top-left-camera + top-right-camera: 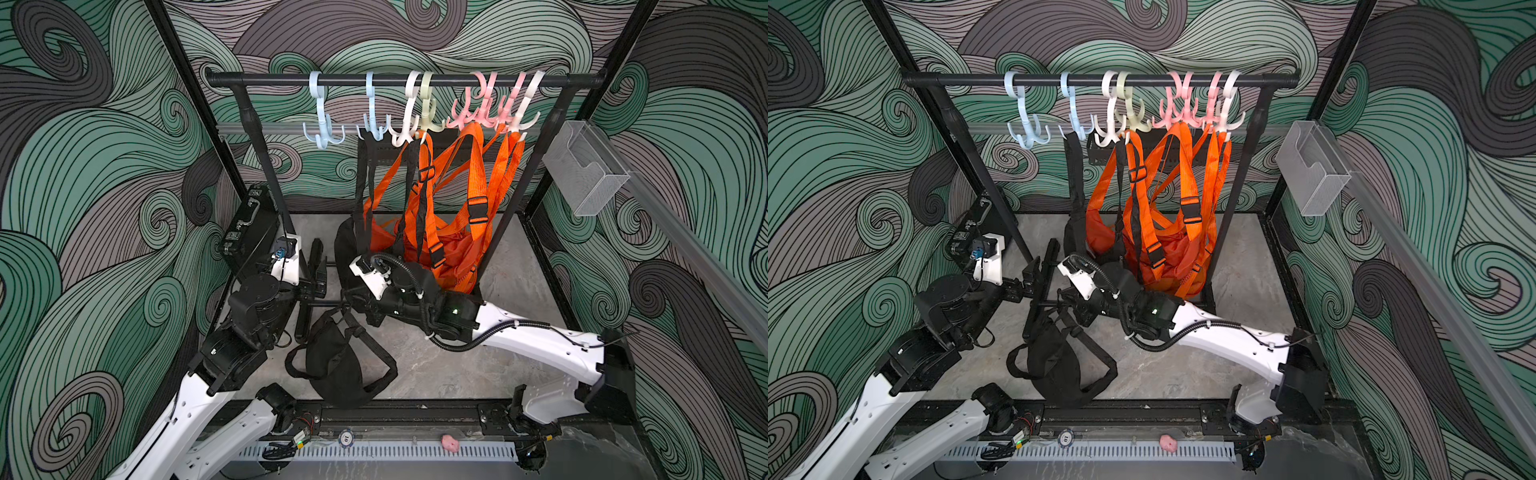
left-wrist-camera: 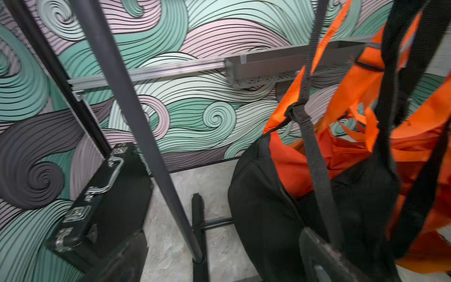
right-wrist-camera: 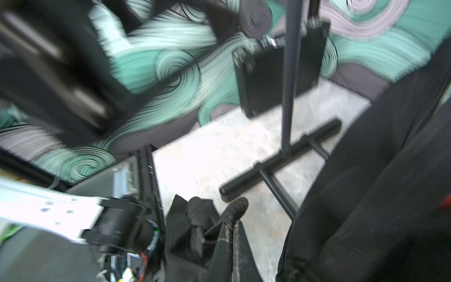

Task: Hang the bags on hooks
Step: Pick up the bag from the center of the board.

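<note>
we see the grey counter [image 1: 457, 365] under both arms. the black rack [image 1: 415, 80] stands behind both pincers, its rail high above them. a cluster of orange bags [image 1: 453, 232] hangs from the rail's hooks just behind the right pincer [image 1: 353, 305]. a hung black bag [image 1: 345, 245] dangles beside them, also close behind that pincer.

the black bag [image 1: 336, 365] lies slumped on the counter in front of and below the right pincer, on no hook yet. 1 strap [image 1: 347, 322] rises from it to that pincer. the right pincer is pressed together. as far as the blurred right wrist view lets us tell, it pinches that strap.

a black case [image 1: 249, 224] leans at the wall beyond the left pincer [image 1: 318, 286], on its outer side. the left pincer is spread wide, grips nothing, and sits over the rack's foot [image 1: 302, 328]. 1 pale blue hook [image 1: 322, 120] hangs bare on the rail, high above the left pincer.
</note>
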### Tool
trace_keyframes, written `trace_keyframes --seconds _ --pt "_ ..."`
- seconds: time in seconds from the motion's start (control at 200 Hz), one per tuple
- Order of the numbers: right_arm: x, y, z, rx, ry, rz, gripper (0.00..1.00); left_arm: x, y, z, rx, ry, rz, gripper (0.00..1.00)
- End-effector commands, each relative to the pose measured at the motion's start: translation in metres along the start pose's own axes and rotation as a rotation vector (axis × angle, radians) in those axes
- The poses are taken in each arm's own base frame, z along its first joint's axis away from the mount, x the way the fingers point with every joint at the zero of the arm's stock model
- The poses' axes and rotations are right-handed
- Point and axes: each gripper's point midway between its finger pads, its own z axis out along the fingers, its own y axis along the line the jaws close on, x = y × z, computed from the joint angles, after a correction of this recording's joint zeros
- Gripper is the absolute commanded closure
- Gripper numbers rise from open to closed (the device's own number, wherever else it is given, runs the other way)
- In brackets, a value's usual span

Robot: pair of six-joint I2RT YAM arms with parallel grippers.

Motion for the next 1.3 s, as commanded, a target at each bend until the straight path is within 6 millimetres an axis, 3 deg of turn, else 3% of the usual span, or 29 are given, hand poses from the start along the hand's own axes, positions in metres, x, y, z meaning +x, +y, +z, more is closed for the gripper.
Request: trace_keyframes --seconds 0.0,0.12,0.22,0.355,0.395,0.65,0.69,0.806,0.946,1.061,1.296 --pt "-0.013 0.011 -0.018 -0.085 0.016 -0.082 1.0 -0.018 -0.04 -0.014 0.25 -0.063 0.004 0.02" --pt "-0.053 0.01 -0.043 -0.103 -0.061 -0.095 1.0 -0.024 -0.059 -0.029 0.388 -0.082 0.01 0.02" --pt "-0.071 0.021 -0.054 -0.176 -0.064 -0.12 1.0 -0.026 -0.074 -0.039 0.49 -0.091 0.012 0.02" --pt "-0.084 0.026 -0.058 -0.193 -0.065 -0.133 1.0 -0.029 -0.094 -0.047 0.617 -0.074 -0.002 0.01" --pt "-0.08 0.024 -0.057 -0.186 -0.036 -0.132 1.0 -0.03 -0.096 -0.047 0.628 -0.077 -0.015 0.01" --pt "-0.083 0.04 -0.067 -0.223 -0.026 -0.176 1.0 -0.038 -0.084 -0.033 0.536 -0.105 -0.042 0.02" --pt "-0.081 0.041 -0.068 -0.226 -0.022 -0.179 1.0 -0.039 -0.079 -0.031 0.502 -0.104 -0.045 0.06" --pt "-0.076 0.038 -0.07 -0.211 -0.017 -0.183 1.0 -0.038 -0.076 -0.034 0.495 -0.095 -0.043 0.33" --pt "-0.077 0.04 -0.074 -0.222 -0.032 -0.182 1.0 -0.024 -0.09 -0.037 0.577 -0.047 -0.03 0.43" --pt "-0.076 0.043 -0.073 -0.239 -0.034 -0.182 1.0 -0.014 -0.099 -0.037 0.624 -0.015 -0.025 0.44" --pt "-0.07 0.051 -0.072 -0.293 -0.029 -0.172 1.0 -0.017 -0.1 -0.031 0.618 -0.017 -0.007 0.81"
